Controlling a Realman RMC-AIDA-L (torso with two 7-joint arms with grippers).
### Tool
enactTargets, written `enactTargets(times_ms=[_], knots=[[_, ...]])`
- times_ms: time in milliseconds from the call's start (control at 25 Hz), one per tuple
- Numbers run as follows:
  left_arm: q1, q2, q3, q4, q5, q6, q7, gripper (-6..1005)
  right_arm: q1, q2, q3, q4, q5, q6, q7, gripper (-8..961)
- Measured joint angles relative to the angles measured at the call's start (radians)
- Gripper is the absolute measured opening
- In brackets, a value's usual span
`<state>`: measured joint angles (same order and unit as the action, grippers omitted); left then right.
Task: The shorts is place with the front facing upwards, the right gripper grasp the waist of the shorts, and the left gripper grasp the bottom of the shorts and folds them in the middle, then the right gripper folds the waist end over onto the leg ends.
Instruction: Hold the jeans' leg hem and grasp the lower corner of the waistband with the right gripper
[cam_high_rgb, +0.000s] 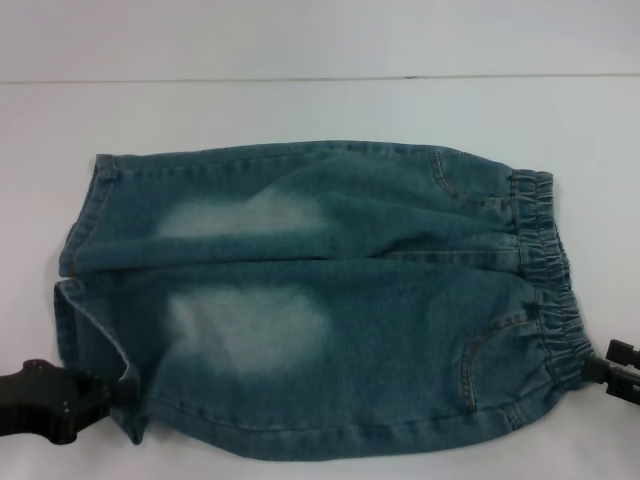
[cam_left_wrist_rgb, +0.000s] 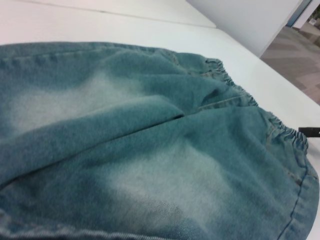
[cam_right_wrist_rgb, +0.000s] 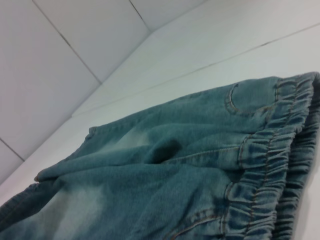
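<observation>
**Op:** Left gripper (cam_high_rgb: 118, 392) sits at the near left corner of the shorts (cam_high_rgb: 320, 300), its tip against the hem (cam_high_rgb: 68, 300). It is clamped on cloth.

**Desk:** And the other one?

**Op:** Right gripper (cam_high_rgb: 600, 368) is at the near right corner, touching the waist (cam_high_rgb: 548, 285). This one is open: I see black tips at the ruffled band, spread wide.

**Desk:** Where are the shorts?

**Op:** Flat on the white table (cam_high_rgb: 300, 110), spread sideways before me, hems to my left, elastic band to my right, two pale patches facing up. A crease runs lengthwise between the legs. My right wrist view shows the gathered band and a pocket (cam_right_wrist_rgb: 252, 97) curve close up.
</observation>
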<state>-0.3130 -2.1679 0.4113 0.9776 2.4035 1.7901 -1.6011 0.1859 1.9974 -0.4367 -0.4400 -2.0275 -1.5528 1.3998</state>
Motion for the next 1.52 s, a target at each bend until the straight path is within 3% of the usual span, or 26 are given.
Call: enactTargets(times_ms=[800, 1520], knots=[[-0.006, 0.0, 0.0, 0.014, -0.02, 0.025, -0.001, 29, 0.027, 0.0, 0.01, 0.0, -0.032, -0.068, 0.031, 807], [0.003, -0.003, -0.002, 0.064, -0.029, 0.06, -0.013, 43, 0.031, -0.002, -0.002, -0.008, -0.049, -0.023, 0.061, 805]])
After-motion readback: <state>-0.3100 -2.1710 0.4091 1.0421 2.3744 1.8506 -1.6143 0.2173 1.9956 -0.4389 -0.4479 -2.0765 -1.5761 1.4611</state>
